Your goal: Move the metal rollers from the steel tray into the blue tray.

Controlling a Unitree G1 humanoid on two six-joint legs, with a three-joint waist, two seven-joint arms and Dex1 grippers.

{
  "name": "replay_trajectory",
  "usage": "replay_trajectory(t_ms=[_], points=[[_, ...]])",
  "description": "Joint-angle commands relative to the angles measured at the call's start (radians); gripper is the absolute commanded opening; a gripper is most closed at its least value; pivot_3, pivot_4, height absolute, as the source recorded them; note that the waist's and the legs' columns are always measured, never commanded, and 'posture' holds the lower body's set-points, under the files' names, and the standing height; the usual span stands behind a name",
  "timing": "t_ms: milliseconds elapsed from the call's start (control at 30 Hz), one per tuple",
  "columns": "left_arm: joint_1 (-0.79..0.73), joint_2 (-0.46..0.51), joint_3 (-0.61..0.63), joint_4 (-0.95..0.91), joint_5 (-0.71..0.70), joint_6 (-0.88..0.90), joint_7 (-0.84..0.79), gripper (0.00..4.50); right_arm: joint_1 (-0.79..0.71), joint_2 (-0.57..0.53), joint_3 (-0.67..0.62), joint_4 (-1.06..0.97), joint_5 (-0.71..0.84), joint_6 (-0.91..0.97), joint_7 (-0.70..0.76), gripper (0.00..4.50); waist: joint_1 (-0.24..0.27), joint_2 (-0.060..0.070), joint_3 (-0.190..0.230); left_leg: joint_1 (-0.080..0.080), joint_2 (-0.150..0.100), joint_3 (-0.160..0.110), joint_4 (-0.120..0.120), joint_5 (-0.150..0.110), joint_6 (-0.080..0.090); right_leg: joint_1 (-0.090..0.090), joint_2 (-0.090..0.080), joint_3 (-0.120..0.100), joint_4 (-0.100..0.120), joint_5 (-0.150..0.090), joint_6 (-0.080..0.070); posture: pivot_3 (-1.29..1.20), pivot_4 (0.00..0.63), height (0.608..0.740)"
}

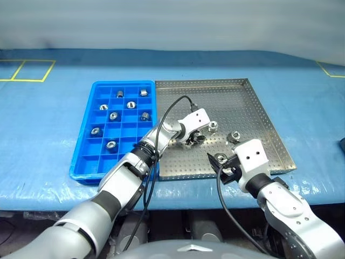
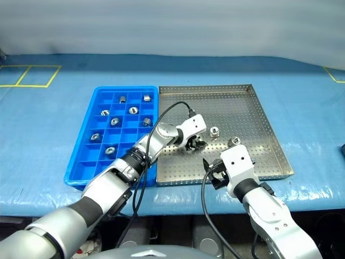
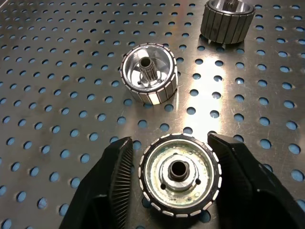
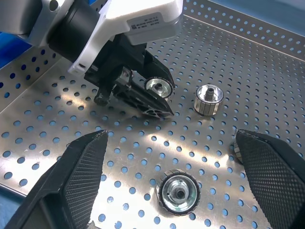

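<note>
The large square steel tray [image 1: 253, 102], silver with a perforated floor and a low rim, lies on a blue-covered table [image 1: 48, 124], and the bright blue plastic tray [image 1: 86, 162] with its grid of small square compartments sits touching its left edge. Eight small shiny metal rollers with dark central holes, one of them here [image 1: 114, 115], rest in separate compartments of the blue tray. On the steel tray's floor, the left gripper [image 3: 174, 179] is closing around one silver roller [image 3: 179, 174] standing on end, a black finger [image 3: 112, 186] on each side of it. Just beyond it on the same floor sits a second roller [image 3: 149, 73], and a third [image 3: 227, 19] lies a little farther off. The right gripper [image 4: 174, 176] hangs over the steel tray's near edge with its fingers spread wide, holding nothing; another roller [image 4: 177, 192] stands on the floor between them, apart from both.
</note>
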Motion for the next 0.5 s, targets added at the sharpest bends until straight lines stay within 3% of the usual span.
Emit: replay_trajectory(t_ms=[33, 267, 500], points=[[-0.034, 0.019, 0.02, -0.067, 0.008, 0.0, -0.031, 1.72, -0.023, -0.018, -0.022, -0.042, 0.017, 0.01, 0.002, 4.5, 0.001, 0.0, 0.0, 0.0, 0.0, 0.0, 0.0, 0.0, 0.0, 0.0, 0.0, 0.0, 0.0, 0.0, 0.0, -0.09, 0.15, 0.74], [0.007, 0.095, 0.121, -0.382, -0.107, 0.087, -0.116, 1.72, -0.126, -0.029, 0.021, -0.036, 0.02, 0.061, 0.051, 4.5, 0.01, 0.0, 0.0, 0.0, 0.001, 0.0, 0.0, 0.0, 0.0, 0.0, 0.0, 0.0, 0.001, 0.0, 0.0, 0.0, 0.15, 0.74], [0.135, 0.224, 0.254, -0.765, -0.171, 0.231, -0.058, 1.72, -0.296, -0.06, 0.103, 0.071, 0.007, 0.053, 0.156, 4.5, 0.026, 0.0, 0.0, 0.002, 0.001, 0.001, 0.0, 0.0, 0.0, 0.001, 0.0, 0.001, 0.002, 0.0, 0.0, 0.12, 0.15, 0.74]])
